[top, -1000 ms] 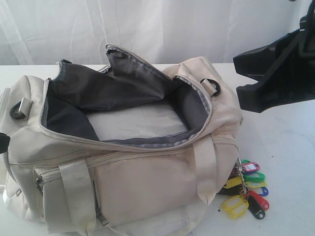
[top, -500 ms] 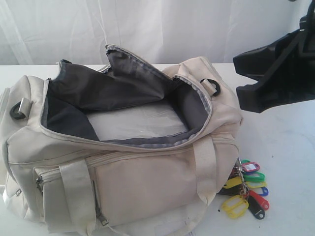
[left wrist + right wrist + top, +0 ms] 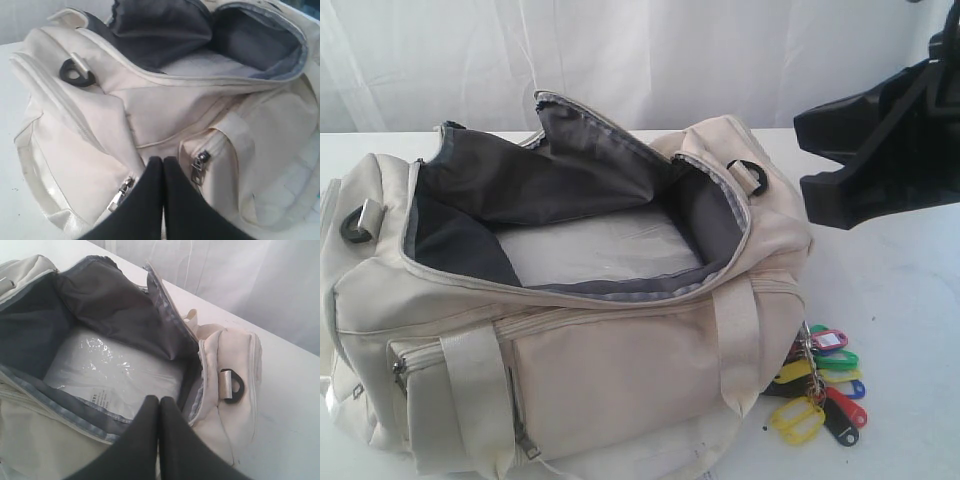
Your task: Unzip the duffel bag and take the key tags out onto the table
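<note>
Left gripper [image 3: 163,162], fingers pressed together on nothing, facing the front pockets [image 3: 210,160] of the bag [image 3: 580,350]. Centre: bag unzipped, dark lining and a clear plastic packet [image 3: 590,250] showing inside. Key tags [image 3: 820,385] lie on the table [image 3: 910,300] just beside the bag's right end. Right gripper [image 3: 159,401], likewise closed and empty, raised near that end. Job looks done; any retreat should lift straight up, clear of straps [image 3: 740,330] and tags
</note>
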Controlling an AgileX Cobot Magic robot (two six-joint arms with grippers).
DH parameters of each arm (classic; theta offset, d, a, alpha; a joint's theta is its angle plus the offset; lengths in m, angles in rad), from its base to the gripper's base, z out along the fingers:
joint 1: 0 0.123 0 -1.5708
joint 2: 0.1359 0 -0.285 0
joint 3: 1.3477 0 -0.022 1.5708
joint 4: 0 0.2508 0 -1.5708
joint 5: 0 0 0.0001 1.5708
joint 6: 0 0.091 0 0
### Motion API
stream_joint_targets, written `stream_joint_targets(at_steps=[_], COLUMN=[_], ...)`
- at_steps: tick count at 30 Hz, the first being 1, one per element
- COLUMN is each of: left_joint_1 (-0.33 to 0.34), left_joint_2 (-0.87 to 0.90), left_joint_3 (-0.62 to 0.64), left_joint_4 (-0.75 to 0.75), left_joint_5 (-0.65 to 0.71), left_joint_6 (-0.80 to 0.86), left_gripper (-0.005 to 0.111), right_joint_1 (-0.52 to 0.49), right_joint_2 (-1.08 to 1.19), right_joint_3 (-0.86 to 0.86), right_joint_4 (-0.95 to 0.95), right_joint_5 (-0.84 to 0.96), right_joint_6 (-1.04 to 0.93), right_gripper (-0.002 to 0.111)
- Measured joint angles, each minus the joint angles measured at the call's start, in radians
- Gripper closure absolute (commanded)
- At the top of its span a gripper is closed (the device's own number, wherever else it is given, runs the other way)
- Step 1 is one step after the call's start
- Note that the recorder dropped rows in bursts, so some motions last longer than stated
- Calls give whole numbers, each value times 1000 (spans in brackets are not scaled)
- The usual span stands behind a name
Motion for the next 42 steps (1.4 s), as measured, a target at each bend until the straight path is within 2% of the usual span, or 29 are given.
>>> stream_joint_targets(at_steps=[6, 19, 23, 28, 31, 36, 42], left_joint_1=[66, 70, 70, 70, 70, 70, 70], left_joint_2=[-85, -92, -92, -92, -92, -92, -92], left_joint_3=[131, 168, 192, 243, 288, 325, 325], left_joint_4=[-97, -69, 26, 311, 380, 400, 388], left_joint_5=[-164, -218, -247, -243, -243, -241, -247], left_joint_6=[0, 123, 87, -230, -324, -345, -259], left_gripper=[107, 107, 107, 107, 107, 107, 107], right_joint_1=[0, 0, 0, 0, 0, 0, 0], right_joint_2=[0, 0, 0, 0, 0, 0, 0], right_joint_3=[0, 0, 0, 0, 0, 0, 0], right_joint_4=[0, 0, 0, 0, 0, 0, 0], right_joint_5=[0, 0, 0, 0, 0, 0, 0], right_joint_6=[-2, -2, -2, -2, -2, -2, -2], right_gripper=[108, 108, 108, 108, 108, 108, 108])
